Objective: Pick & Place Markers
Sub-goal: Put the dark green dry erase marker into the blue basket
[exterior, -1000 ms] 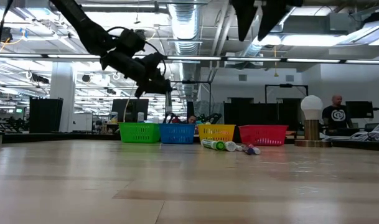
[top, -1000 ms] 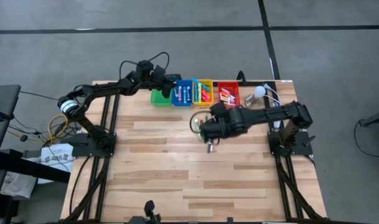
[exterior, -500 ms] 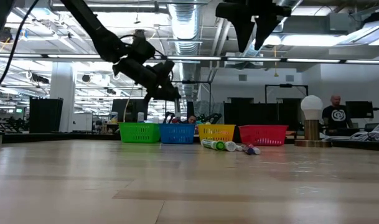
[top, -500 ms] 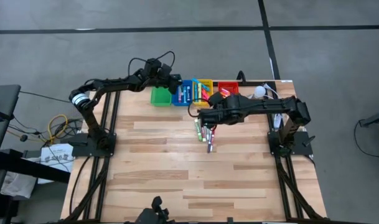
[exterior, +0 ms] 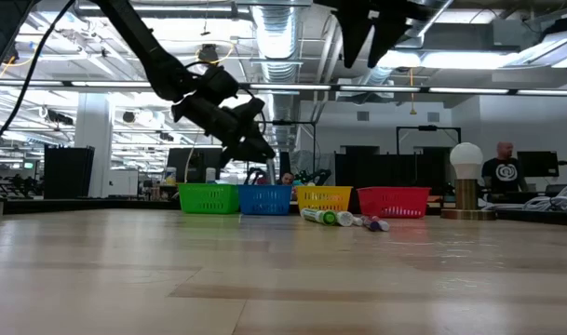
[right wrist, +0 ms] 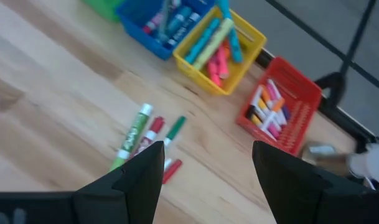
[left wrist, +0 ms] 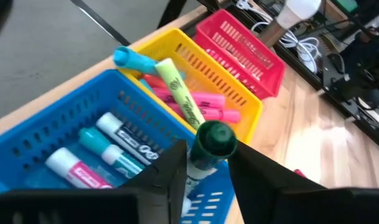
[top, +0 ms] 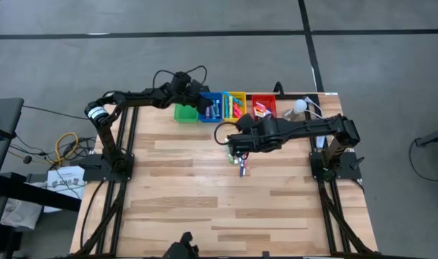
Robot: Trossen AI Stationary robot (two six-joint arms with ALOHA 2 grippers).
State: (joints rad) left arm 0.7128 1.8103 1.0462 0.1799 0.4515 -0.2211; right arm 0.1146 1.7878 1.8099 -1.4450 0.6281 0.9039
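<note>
1. The left gripper [left wrist: 205, 163] is in the air above the blue bin [top: 211, 108], at the far edge of the tabletop [top: 204, 194].
2. Its jaws are clamped on a marker with a dark green cap [left wrist: 213, 140]; the cap stands out between the two dark fingers [left wrist: 170, 168].
3. Inside the blue bin [left wrist: 65, 134] lie several markers [left wrist: 117, 140], white and cyan ones, and one with a pink label.
4. The yellow bin [left wrist: 226, 81] is just beside the blue one. It holds pink markers, a pale yellow-green one and a cyan one, which leans over the rim.
5. The red bin [right wrist: 277, 106] stands next to the yellow bin, and it also holds markers in pink, white and other colours.
6. The green bin [top: 185, 113] is at the other end of the row, beside the blue bin.
7. The right gripper [right wrist: 205, 165] hangs high above the tabletop near the middle, with its jaws wide apart and nothing between them.
8. Under it a small group of loose markers [right wrist: 145, 140] lies on the wood in front of the bins: a light green one, a red and white one, a dark green one and a small red one.
9. A white lamp [exterior: 466, 172] stands at the right far corner.
</note>
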